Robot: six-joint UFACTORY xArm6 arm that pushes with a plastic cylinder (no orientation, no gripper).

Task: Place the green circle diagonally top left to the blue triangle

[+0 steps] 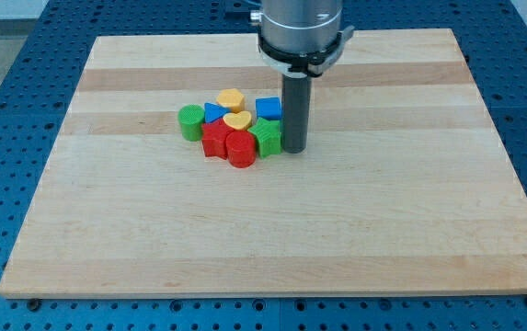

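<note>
The arm carried no jaws at all, only a straight dark rod hanging from a grey metal collar [301, 32] at the view's top, so there was nothing to spread or press together. My tip [294, 150] stood on the desk [272, 239], a pale wooden board laid over a blue perforated surface [5, 92].

All the blocks sat in one tight cluster a little above and left of the board's middle. My tip was at the cluster's right edge, just beside the green star-like block [268, 138], so close that I could not tell whether they touched. Above that green block lay the blue cube [269, 108], whose right side was just beside or partly behind the rod.

The green circle [190, 121] was at the far left of the cluster, on the side away from my tip. Directly to its right, apparently touching it, lay the blue triangle [213, 113]. The two sat at about the same height in the view, the green circle beside the triangle, not diagonally above it.

A yellow block [232, 99], rounded or hexagonal, lay at the cluster's top, and a yellow heart [237, 120] sat just below it, near the middle. At the bottom were a red block of uncertain shape [214, 141] and, to its right, a red cylinder [240, 149], pressed against the green star-like block.
</note>
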